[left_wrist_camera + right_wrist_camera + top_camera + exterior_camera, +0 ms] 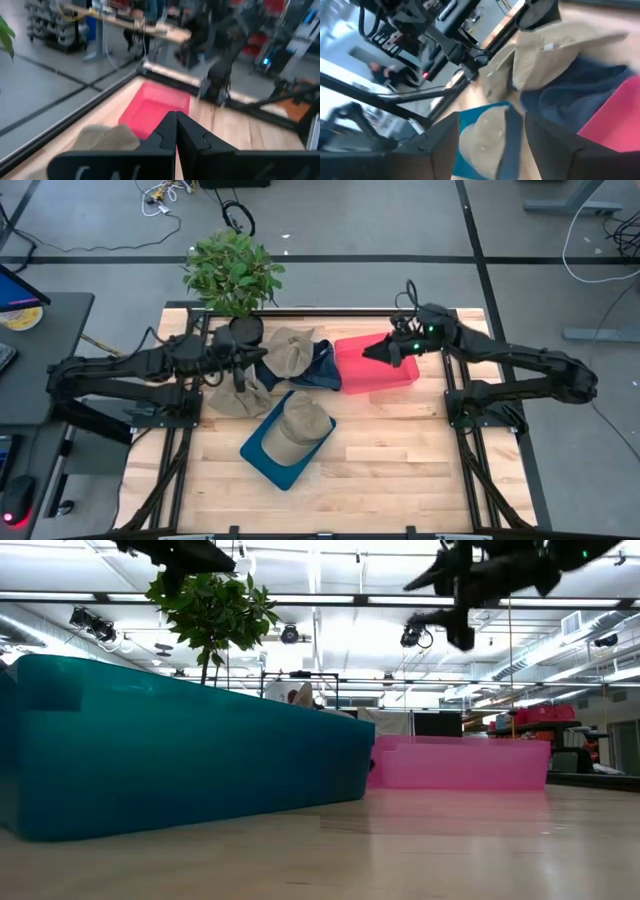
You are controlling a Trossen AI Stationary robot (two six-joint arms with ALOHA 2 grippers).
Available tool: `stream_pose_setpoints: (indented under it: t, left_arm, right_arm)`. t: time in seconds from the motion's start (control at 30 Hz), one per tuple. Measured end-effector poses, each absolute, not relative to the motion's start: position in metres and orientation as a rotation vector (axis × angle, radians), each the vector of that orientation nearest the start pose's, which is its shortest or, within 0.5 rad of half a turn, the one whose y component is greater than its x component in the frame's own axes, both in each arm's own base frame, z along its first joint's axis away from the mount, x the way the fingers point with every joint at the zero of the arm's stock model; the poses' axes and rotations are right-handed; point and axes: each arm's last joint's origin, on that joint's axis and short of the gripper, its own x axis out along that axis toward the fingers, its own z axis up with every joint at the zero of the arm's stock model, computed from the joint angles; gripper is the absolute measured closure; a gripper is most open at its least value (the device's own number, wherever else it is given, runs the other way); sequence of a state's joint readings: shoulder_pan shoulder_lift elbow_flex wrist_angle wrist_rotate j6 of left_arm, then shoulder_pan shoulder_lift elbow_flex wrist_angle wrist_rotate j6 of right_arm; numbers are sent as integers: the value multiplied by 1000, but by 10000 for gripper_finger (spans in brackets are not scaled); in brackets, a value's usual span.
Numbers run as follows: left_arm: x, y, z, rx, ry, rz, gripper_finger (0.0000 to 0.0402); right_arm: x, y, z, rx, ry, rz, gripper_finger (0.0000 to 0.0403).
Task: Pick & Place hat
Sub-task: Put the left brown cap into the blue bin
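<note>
With no legible writing visible, tan hat (pixel 296 428) sits in blue tray (pixel 262 451), frame centre; left gripper (pixel 238 383) pressed together, empty; right gripper (pixel 372 352) spread over pink bin (pixel 400 376).

Grey floor (pixel 350 220) with loose cables (pixel 165 194); potted plant (pixel 232 270); ceiling lights (pixel 290 635); possibly shelving (pixel 55 25).

Table (pixel 400 450): I read pale planked wood, satin sheen in low view | teal bin (pixel 262 452), centre frame: smooth plastic, glossy | pink bin (pixel 400 377), right of centre: smooth translucent-looking plastic | tan hat (pixel 296 427) in teal bin: soft matt cloth | navy hat (pixel 322 367): matt cloth | arms: matt dark finish.
</note>
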State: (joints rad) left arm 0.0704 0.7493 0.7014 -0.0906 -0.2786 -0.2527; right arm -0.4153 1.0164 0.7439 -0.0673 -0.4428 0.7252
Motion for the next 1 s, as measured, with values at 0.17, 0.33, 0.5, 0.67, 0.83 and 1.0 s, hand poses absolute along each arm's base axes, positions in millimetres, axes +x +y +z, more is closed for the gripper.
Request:
stream_pose_setpoints:
  t: [0.17, 0.33, 0.5, 0.67, 0.83, 1.0]
  left_arm:
    - [173, 20, 291, -265, 44, 347, 397]
    - [174, 19, 284, -262, 9, 309, 397]
    - [174, 19, 284, -214, 13, 308, 397]
    - [174, 19, 284, -213, 13, 312, 397]
    - [174, 19, 283, -215, 22, 317, 397]
    - [173, 23, 283, -340, -6, 364, 383]
  right_arm:
    - [208, -77, 265, 945, 233, -60, 176]
    - [210, -76, 273, 881, 144, -31, 176]
    - [211, -78, 284, 807, 147, -77, 176]
    - [212, -80, 289, 769, 165, -119, 176]
    - [214, -81, 286, 775, 177, -127, 176]
    - [215, -82, 285, 778, 183, -127, 176]
